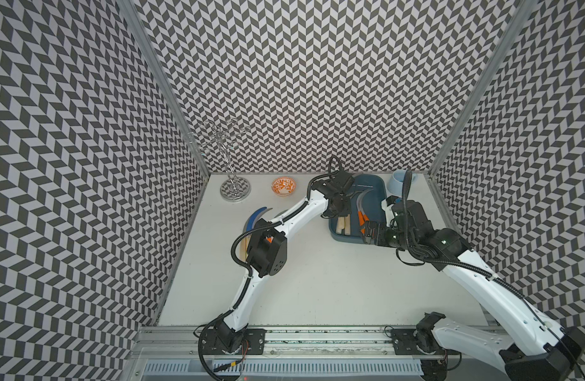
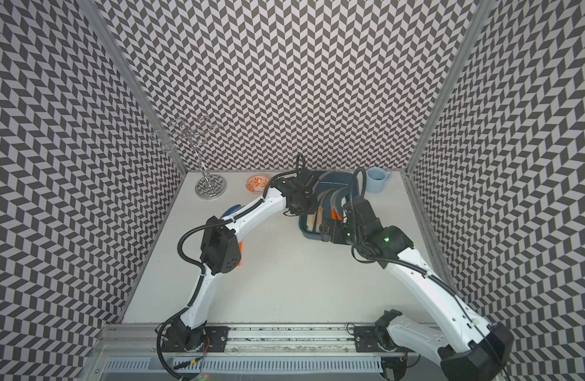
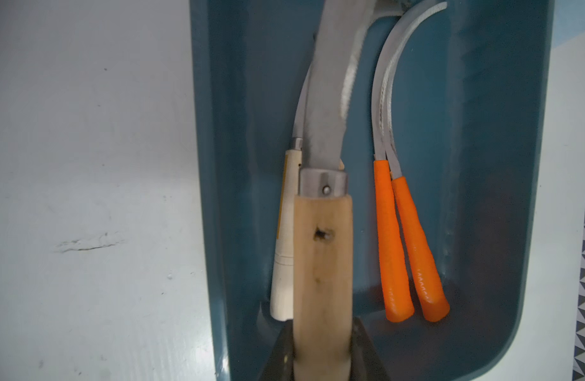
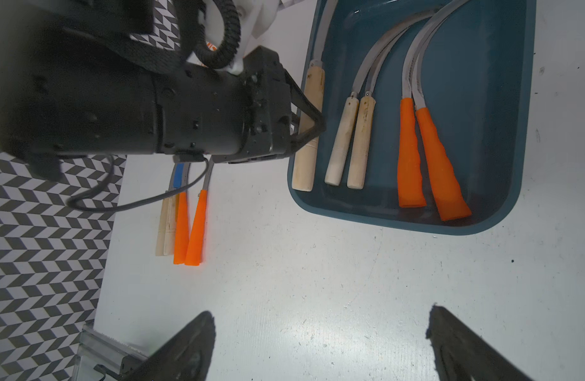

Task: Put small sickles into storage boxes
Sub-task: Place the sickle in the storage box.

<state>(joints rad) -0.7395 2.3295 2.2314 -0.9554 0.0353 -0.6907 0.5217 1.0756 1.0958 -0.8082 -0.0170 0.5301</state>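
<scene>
Left wrist view | left gripper clamped on wood-handled sickle over teal tray | right gripper jaws spread apart

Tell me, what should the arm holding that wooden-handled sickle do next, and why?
Probably open the left gripper. It is shut on the wooden-handled sickle, which is over the blue tray next to four stored sickles, so letting go looks like all that remains.
</scene>
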